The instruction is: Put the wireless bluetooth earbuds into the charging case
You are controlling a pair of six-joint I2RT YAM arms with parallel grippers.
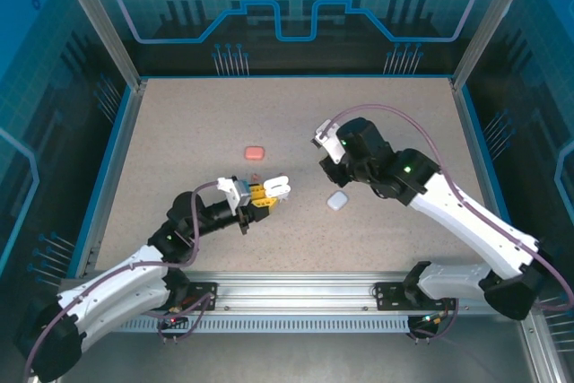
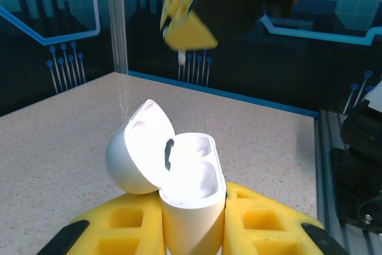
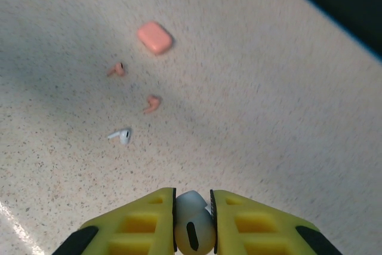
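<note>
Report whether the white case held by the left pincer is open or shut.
Open. The white case has its lid hinged back to the left, exposing both wells, which look empty despite the glare.

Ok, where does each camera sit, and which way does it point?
Top external: above and behind the robot, looking down on the table; the left arm and right arm show.
Left wrist: on the left arm, looking past the left end effector, shut on the open white case; the right end effector hangs above.
Right wrist: tilted down at the table, its end effector shut on a white earbud.
Shared: the salmon case shows from the top and the right wrist.
</note>
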